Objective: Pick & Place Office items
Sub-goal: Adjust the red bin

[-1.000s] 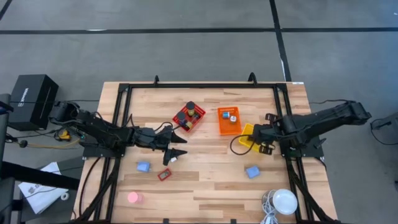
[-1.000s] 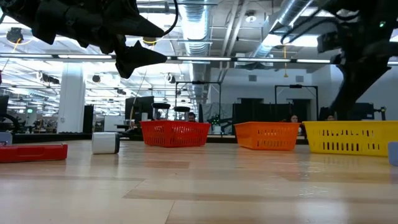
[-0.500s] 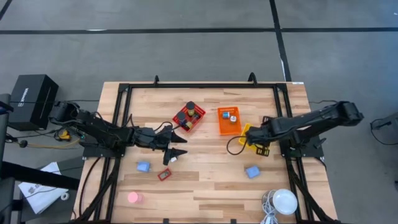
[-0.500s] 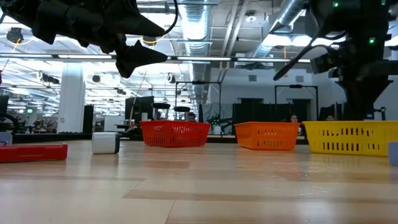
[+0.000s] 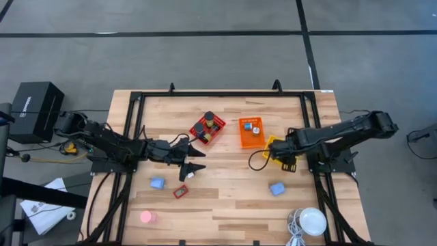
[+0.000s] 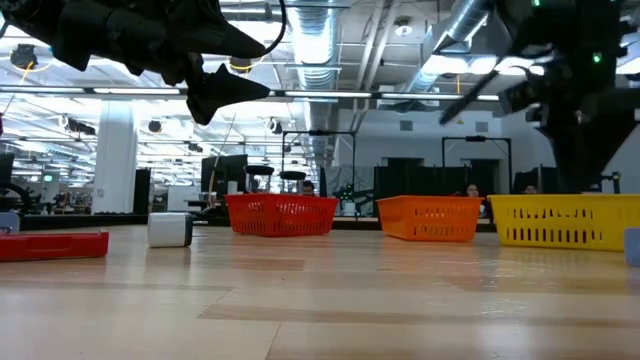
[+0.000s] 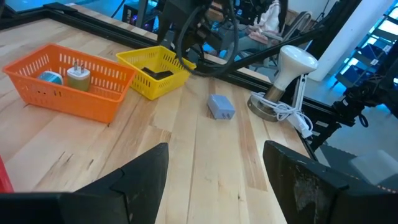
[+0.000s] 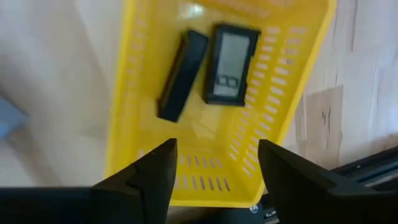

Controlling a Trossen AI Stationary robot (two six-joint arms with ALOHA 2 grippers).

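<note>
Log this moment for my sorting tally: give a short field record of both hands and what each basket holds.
left hand: open, empty, above the table middle
right hand: open, over the yellow basket
yellow basket: two black rectangles, one with a grey screen
orange basket: a blue roll, a small silvery piece
red basket: black round rolls
loose on table: two blue blocks, red-framed piece, pink disc

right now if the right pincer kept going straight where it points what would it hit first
The right pincer, open, points down into the yellow basket. It would probably meet the basket floor first, just short of the two black rectangles lying there, though depth is hard to judge.
</note>
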